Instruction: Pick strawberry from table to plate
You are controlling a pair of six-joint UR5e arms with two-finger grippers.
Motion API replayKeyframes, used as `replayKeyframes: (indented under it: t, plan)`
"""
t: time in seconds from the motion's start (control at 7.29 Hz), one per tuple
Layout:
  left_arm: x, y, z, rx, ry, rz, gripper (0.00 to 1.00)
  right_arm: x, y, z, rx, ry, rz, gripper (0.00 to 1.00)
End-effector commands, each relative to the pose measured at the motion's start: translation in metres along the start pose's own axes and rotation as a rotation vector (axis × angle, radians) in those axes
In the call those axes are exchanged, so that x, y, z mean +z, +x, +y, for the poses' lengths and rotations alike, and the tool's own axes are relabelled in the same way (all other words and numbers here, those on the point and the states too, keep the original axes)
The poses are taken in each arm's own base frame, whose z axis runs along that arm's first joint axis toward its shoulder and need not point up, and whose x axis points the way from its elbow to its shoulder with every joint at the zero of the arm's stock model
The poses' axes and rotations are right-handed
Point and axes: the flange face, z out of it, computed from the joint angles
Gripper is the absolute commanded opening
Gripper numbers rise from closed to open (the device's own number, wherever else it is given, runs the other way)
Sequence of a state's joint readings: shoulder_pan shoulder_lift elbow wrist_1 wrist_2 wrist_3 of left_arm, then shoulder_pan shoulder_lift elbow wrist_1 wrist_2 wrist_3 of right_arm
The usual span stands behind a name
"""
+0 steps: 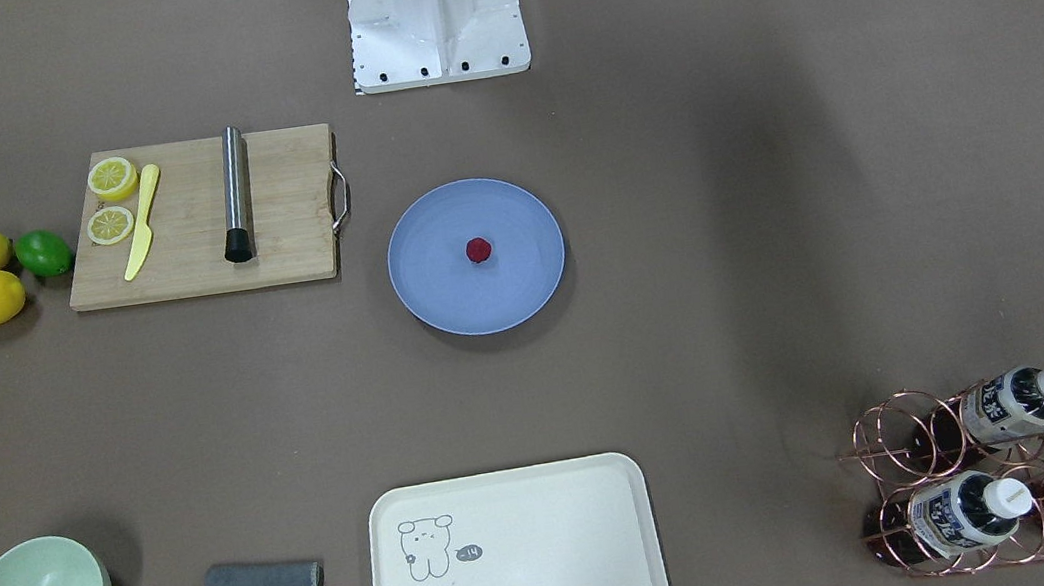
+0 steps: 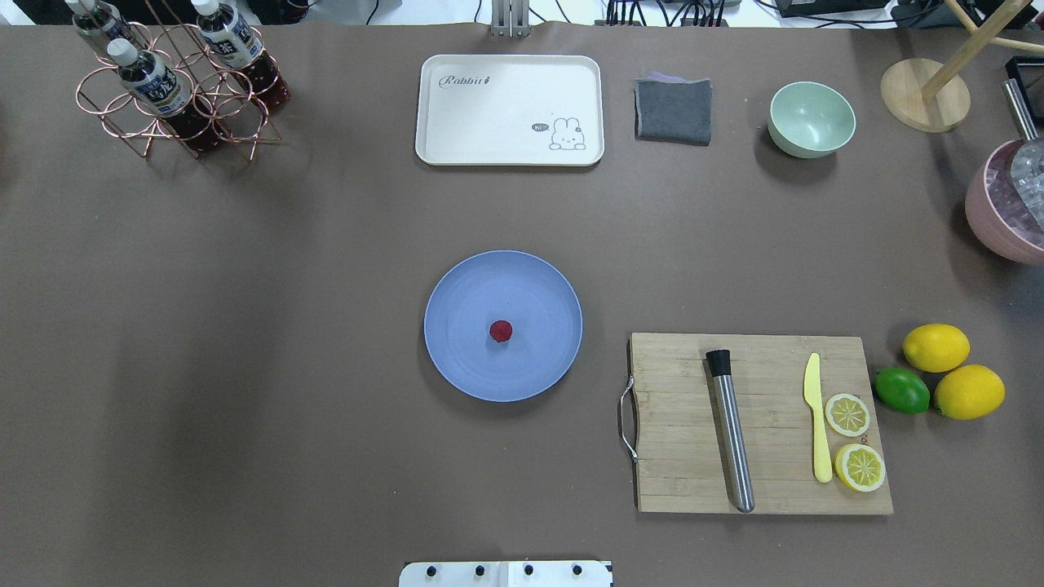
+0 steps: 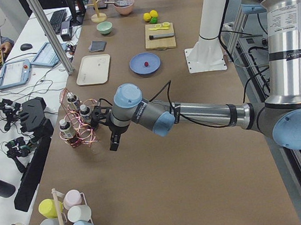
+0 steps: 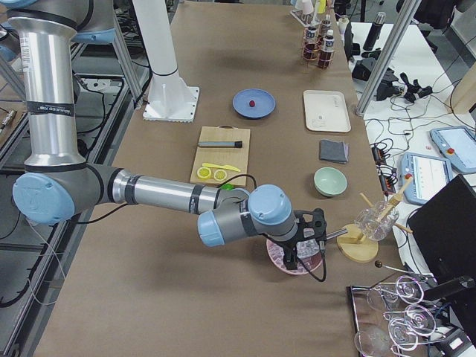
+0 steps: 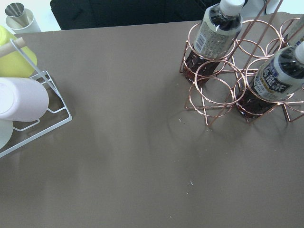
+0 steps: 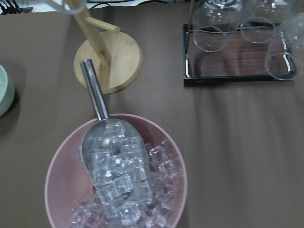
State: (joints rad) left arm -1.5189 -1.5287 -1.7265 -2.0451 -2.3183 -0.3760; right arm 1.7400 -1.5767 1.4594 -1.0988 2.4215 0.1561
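Copper wire forms a bottle rack [image 2: 175, 106] at the far left corner of the table [image 2: 245, 326], and three dark drink bottles [image 2: 151, 81] stand in its rings. The left gripper [image 3: 114, 142] hangs beside this rack, above bare table. It appears only in the side view, with its jaws wide open and nothing between them.

A cream tray [image 2: 489, 122] with a rabbit drawing lies further right along the far edge. The blue-grey plate [image 2: 465, 293] sits near the middle of the table, and the strawberry [image 2: 501, 330] rests on it, close to its centre.

To the plate's right, at the far edge, are a folded grey cloth [image 2: 673, 110] and a mint-green bowl [image 2: 811, 118]. On the near side is a wooden cutting board [image 2: 677, 408]. It carries a steel muddler [image 2: 730, 432], a yellow knife [image 2: 817, 424] and two lemon slices [image 2: 847, 414]. Just beside the board's right end lies a lime [image 2: 901, 390], touching two whole lemons [image 2: 935, 347].

At the right edge stands a pink bowl [image 2: 999, 220] of ice with a metal scoop [image 6: 102, 142] in it. The right gripper [image 4: 292, 253] hovers over this bowl. It too shows only from the side, with its jaws wide open.
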Motion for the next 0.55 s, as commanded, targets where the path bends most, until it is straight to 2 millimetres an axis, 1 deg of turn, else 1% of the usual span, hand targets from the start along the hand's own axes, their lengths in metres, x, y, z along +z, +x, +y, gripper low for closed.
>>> replayKeyframes:
  t: [0.0, 0.14, 0.27, 0.41]
  plan:
    - [0.005, -0.014, 0.007, -0.028, -0.017, -0.011, 0.97, -0.019, 0.032, 0.012, 0.013, 0.036, 0.063, 1.0]
    - [0.007, -0.022, 0.01, -0.043, -0.032, 0.01, 0.97, -0.018, 0.035, 0.016, 0.019, 0.032, 0.075, 1.0]
    - [0.001, -0.035, 0.019, -0.012, -0.035, 0.026, 0.97, -0.019, 0.033, 0.016, 0.015, 0.035, 0.076, 1.0]
    - [-0.011, -0.051, 0.022, -0.039, -0.025, 0.009, 0.97, -0.016, 0.03, 0.012, 0.003, 0.033, 0.092, 1.0]
